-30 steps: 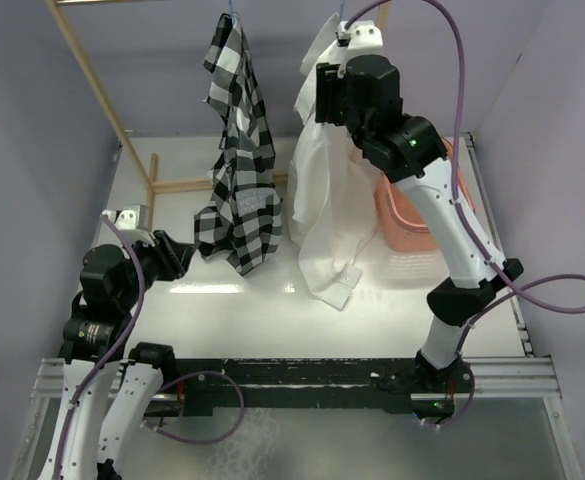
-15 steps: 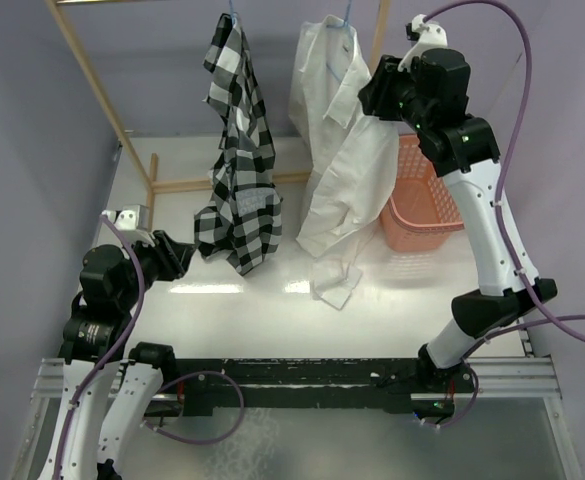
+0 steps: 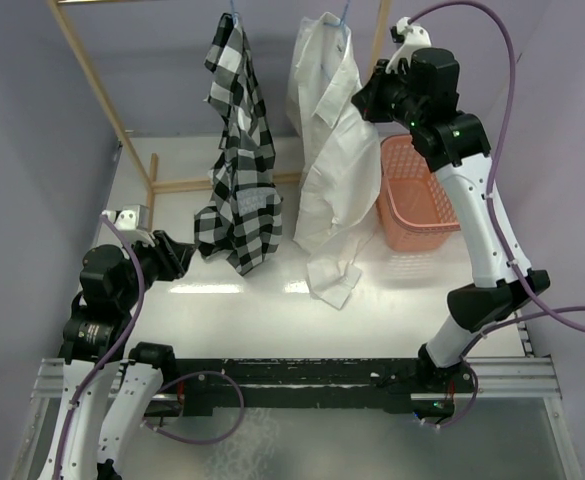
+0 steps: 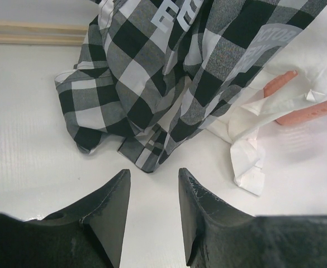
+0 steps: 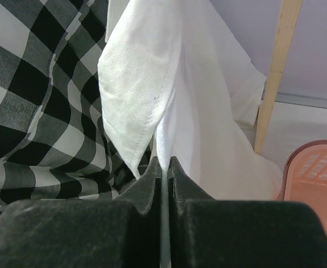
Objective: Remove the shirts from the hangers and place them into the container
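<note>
White shirt (image 3: 327,150) is pinched thinly by the right jaws, upper middle. If pulled hard, it could be lost, or the hanger (image 3: 345,13) dragged down. Left jaws are apart, empty.

The black-and-white plaid fabric shirt (image 3: 237,170) hangs at the far side, left of the plain white fabric shirt (image 3: 332,170), and both trail onto the white table (image 3: 222,320). The salmon-pink lattice plastic basket (image 3: 417,205) stands right of the white one. My right pincer (image 5: 164,164) is high at that shirt's right edge. My left pincer (image 4: 153,176) sits low, near-left of the plaid hem.
</note>
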Tool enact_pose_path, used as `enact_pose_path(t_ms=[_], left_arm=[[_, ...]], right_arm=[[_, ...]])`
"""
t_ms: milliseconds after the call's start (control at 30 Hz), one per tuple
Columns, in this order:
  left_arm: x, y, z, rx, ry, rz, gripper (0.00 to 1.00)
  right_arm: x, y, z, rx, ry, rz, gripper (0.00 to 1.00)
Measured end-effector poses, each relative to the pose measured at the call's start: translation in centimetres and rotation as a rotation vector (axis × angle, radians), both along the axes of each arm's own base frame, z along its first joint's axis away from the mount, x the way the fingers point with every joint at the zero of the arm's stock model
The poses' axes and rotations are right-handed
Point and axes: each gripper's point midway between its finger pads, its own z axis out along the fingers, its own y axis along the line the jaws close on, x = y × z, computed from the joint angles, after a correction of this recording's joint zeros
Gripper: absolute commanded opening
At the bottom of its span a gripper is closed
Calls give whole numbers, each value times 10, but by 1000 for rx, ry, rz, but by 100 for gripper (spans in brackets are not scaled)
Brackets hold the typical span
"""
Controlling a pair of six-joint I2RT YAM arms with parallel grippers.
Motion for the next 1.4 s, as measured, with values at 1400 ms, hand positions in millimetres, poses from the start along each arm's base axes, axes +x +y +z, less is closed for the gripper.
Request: enact_pose_path(t_ms=[1400], left_arm=[[-6,-15,13,9,-121,-114,48]], right_arm=[[-122,-45,77,-13,-143,22,0]])
